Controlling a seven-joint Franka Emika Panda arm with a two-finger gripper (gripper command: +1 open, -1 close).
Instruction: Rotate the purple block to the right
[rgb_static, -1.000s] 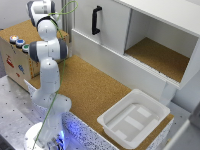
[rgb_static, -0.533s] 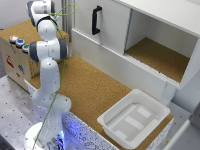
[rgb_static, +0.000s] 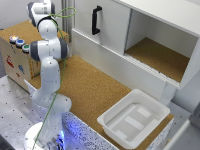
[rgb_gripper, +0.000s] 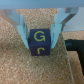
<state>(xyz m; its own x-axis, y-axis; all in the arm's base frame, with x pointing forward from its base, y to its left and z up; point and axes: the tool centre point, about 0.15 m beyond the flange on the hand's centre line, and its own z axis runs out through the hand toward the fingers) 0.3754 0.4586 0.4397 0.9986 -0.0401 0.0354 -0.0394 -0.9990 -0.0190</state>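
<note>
The purple block (rgb_gripper: 39, 43) was held above the brown cork table (rgb_static: 95, 90), and the wrist view showed it right between the two blue fingers (rgb_gripper: 21, 27) of the pincer (rgb_gripper: 41, 35). The fingers stood close on both sides of the block. They looked like they were touching it, so the pincer seemed closed on the block, though the picture was a bit blurry. Yellow letters showed on the block's front.

In the exterior view the white arm (rgb_static: 47, 55) reached up toward the back corner, near the box with coloured buttons (rgb_static: 17, 52). The block and the pincer could not be seen there.

Over the last second the arm looked almost the same in every picture. But the pincer had turned. That likely meant the robot had a hold and the turn to the right had started. The block looked straight in the pincer.

A white tray (rgb_static: 112, 120) sat far away from the block.
</note>
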